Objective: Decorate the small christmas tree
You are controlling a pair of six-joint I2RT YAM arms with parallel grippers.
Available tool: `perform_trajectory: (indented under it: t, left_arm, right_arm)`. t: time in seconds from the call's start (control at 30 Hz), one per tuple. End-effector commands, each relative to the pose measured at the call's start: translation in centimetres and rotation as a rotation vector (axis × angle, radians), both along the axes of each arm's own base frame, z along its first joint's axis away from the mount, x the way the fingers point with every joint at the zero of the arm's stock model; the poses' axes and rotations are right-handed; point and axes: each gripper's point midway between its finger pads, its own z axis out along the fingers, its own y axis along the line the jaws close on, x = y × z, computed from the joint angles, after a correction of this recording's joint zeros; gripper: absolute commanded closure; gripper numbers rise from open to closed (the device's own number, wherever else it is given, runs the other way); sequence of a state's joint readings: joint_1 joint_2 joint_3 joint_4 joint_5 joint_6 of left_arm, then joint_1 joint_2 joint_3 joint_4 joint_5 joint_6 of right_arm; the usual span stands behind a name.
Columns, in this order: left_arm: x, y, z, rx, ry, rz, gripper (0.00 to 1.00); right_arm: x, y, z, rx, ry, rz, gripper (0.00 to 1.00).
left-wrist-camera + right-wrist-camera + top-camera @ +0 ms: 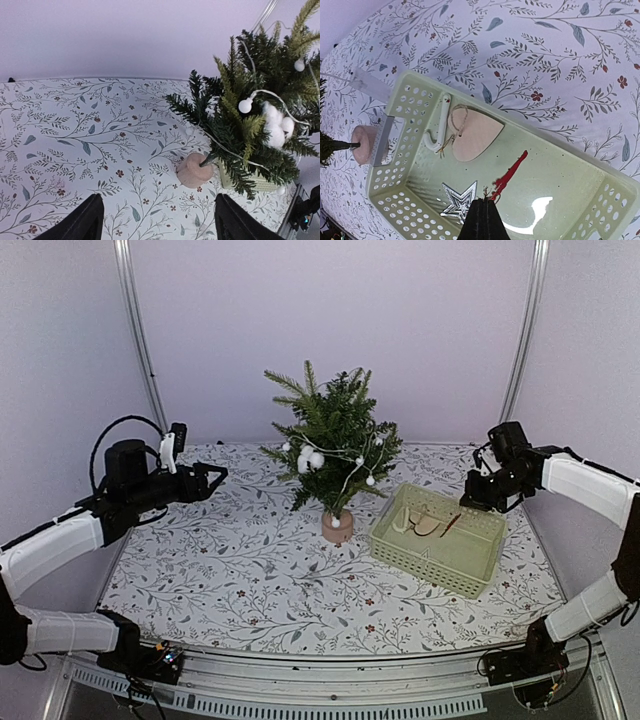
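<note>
Lilac walls enclose a table under a leaf-print cloth (pixel 230 570). One tree (pixel 335 445) stands upright at the cloth's centre on its round base. It already carries one string of white beads (pixel 316 458) and one cotton tuft (pixel 274 125); the beads cannot be counted exactly.

One basket (pixel 430 565) sits just right of the tree. It holds four ornaments: one cane (pixel 440 125), one heart (pixel 475 135), one star (pixel 457 200) and one red ornament (pixel 510 172).

Step in hand: picking an ornament. The right gripper (pixel 472 502) hangs over the middle of the basket, jaws closed on the thread end of the red ornament, as far as the wrist view shows. The left gripper (pixel 212 480) hovers well left of the tree, jaws wide and empty.

Next move, as judged: lift the red ornament clear of the basket rim, carry it to the tree, and hook its thread over a bare branch tip without snagging the beads.
</note>
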State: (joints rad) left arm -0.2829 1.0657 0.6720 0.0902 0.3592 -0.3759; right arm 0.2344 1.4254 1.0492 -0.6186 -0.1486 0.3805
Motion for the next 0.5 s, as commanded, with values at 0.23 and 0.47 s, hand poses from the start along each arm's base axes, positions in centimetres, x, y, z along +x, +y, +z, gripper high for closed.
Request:
perform_trajectory:
  t: [0.23, 0.47]
  left_arm:
    - [-3.7, 0.2, 4.1, 0.075, -0.148, -0.098, 0.19]
    - [-6.7, -1.0, 5.0, 0.113, -0.203, -0.203, 0.17]
  right_arm:
    - [-1.7, 2.6, 9.4, 0.08, -0.227, 0.14, 1.0]
    - [-4.1, 6.7, 14.4, 0.162, -0.319, 0.257, 1.0]
